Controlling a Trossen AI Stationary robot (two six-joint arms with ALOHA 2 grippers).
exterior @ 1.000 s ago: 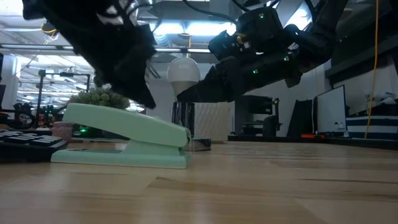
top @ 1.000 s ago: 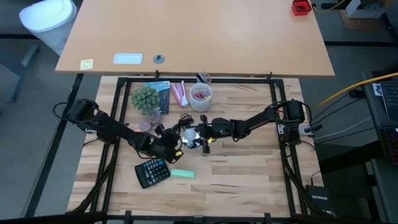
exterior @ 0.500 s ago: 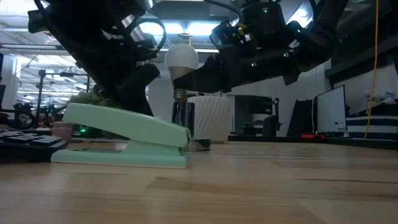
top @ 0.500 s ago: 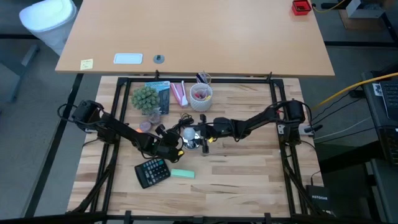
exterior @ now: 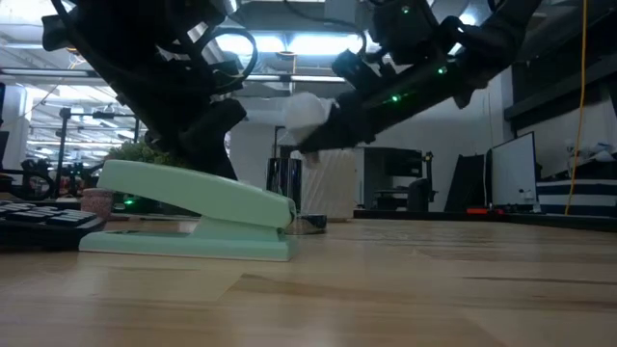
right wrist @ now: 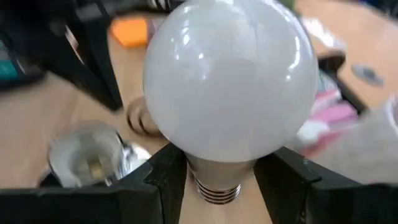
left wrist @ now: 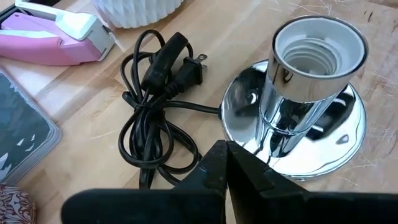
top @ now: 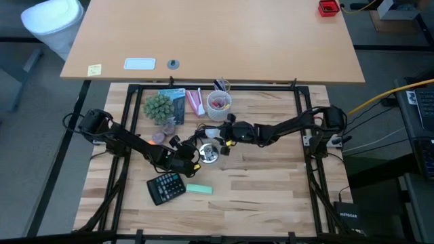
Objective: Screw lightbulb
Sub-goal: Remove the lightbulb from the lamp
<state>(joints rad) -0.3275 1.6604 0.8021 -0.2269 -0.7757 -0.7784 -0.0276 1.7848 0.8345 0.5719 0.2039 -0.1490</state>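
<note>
- Lightbulb [right wrist: 231, 87] fills the centre of the right wrist view, white globe upward, its threaded metal cap between the right gripper's [right wrist: 219, 177] two dark fingers [right wrist: 163, 180], which pinch its neck.
- High view places that bulb [top: 218, 131] as a small pale spot just below centre of the frame, at the tip of the right arm, up and to the right of the lamp base [top: 209, 154] and clear of it.
- Low view shows the bulb [exterior: 305, 113] only as a pale blur in the upper middle, raised off the table and tilted, above the white ribbed cup [exterior: 329, 183].
- Left wrist view shows the socket [left wrist: 319, 45]: chrome, upright, open and threaded, standing on a shiny round base [left wrist: 249, 115] in the right half of the frame.
- Left gripper [left wrist: 227, 163] sits at the bottom centre of that view, fingers pressed together, their tip over the base's rim.
- Coiled black cord [left wrist: 158, 124] with its plug lies left of the base; a pink stapler [left wrist: 53, 40] lies in the upper left.
- Low view foreground holds a green stapler [exterior: 198, 212] at left; the high view shows it [top: 199, 189] beside a calculator [top: 166, 188], lower left of centre.
</note>
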